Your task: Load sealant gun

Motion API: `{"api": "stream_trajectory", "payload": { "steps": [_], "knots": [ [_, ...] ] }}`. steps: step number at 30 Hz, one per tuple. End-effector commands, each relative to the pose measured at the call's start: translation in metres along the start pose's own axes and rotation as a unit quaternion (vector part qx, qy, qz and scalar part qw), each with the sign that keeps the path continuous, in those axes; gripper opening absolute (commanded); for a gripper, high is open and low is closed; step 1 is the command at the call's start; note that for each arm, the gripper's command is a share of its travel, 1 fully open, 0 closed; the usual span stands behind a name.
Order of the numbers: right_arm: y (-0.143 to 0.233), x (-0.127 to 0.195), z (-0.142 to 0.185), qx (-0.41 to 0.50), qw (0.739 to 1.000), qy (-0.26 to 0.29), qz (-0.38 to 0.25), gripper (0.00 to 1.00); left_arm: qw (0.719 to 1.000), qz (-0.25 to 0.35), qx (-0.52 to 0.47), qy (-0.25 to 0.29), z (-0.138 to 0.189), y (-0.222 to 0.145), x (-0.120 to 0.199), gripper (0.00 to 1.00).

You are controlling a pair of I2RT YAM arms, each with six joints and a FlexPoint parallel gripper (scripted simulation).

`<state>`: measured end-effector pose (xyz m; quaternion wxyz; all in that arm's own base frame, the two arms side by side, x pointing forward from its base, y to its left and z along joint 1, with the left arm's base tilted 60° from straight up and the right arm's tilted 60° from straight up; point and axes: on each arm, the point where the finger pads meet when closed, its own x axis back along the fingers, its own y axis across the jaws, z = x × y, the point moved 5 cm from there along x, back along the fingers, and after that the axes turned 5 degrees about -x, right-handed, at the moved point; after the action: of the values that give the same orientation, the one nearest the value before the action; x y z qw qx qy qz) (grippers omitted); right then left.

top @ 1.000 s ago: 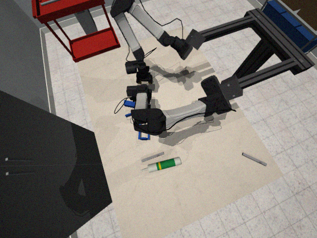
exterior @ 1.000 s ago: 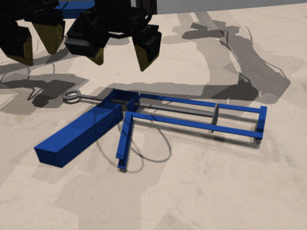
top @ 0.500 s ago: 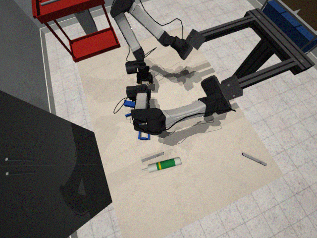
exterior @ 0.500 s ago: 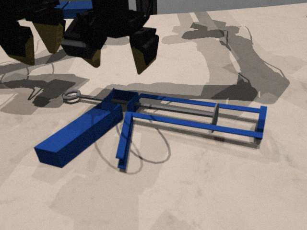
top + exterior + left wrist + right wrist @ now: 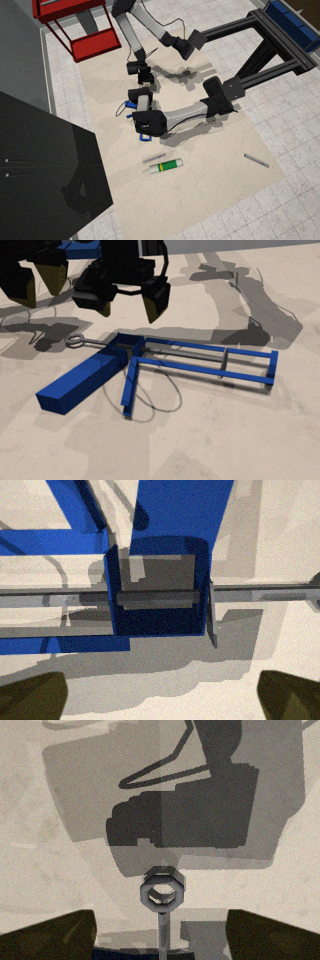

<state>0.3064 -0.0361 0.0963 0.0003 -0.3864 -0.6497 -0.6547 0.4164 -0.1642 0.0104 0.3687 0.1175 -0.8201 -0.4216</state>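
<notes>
The blue open-frame sealant gun point(image 5: 145, 140) point(image 5: 204, 370) point(image 5: 50, 542) is lying on the table, and the white cartridge with green and yellow bands point(image 5: 169, 165) is waiting well apart, beyond its front end. The left gripper point(image 5: 150, 98) point(image 5: 129, 317) point(image 5: 161, 680) is hovering over the handle housing, jaws wide apart, nothing between them; the right gripper point(image 5: 146, 83) point(image 5: 45, 300) point(image 5: 160, 919) is hanging near the grey pull ring point(image 5: 68, 340) point(image 5: 145, 892), jaws partly open, holding nothing.

Clearing the cradle is looking like the job here. Left is wanting to press the thin grey thumb plate point(image 5: 213, 620) forward squarely and keep it there; right is needing a centred grip on the ring, then a straight pull along the grey plunger rod point(image 5: 186, 354) point(image 5: 260, 594) point(image 5: 163, 935). Easing off the plate early risks locking the rod and dragging the gun.
</notes>
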Motion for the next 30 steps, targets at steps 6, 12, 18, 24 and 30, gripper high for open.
{"api": "stream_trajectory", "payload": {
  "steps": [6,12,18,24,30],
  "knots": [
    [-0.008,-0.002,0.003,0.017,1.0,0.003,0.011,0.62,1.0,0.01,-0.002,-0.02,-0.011,-0.005,0.015,0.91],
    [-0.008,-0.002,0.003,0.017,1.0,0.003,0.011,0.62,1.0,0.002,-0.001,0.009,0.009,-0.001,-0.022,0.91],
    [-0.008,-0.002,0.003,0.017,1.0,0.003,0.011,0.62,1.0,0.001,0.008,-0.003,-0.001,0.002,-0.028,0.91],
    [-0.008,-0.002,0.003,0.017,1.0,0.003,0.011,0.62,1.0,0.001,0.009,-0.004,-0.002,0.002,-0.038,0.91],
    [-0.008,-0.002,0.003,0.017,1.0,0.003,0.011,0.62,1.0,0.003,0.004,-0.005,-0.002,-0.002,-0.043,0.91]
  ]
}}
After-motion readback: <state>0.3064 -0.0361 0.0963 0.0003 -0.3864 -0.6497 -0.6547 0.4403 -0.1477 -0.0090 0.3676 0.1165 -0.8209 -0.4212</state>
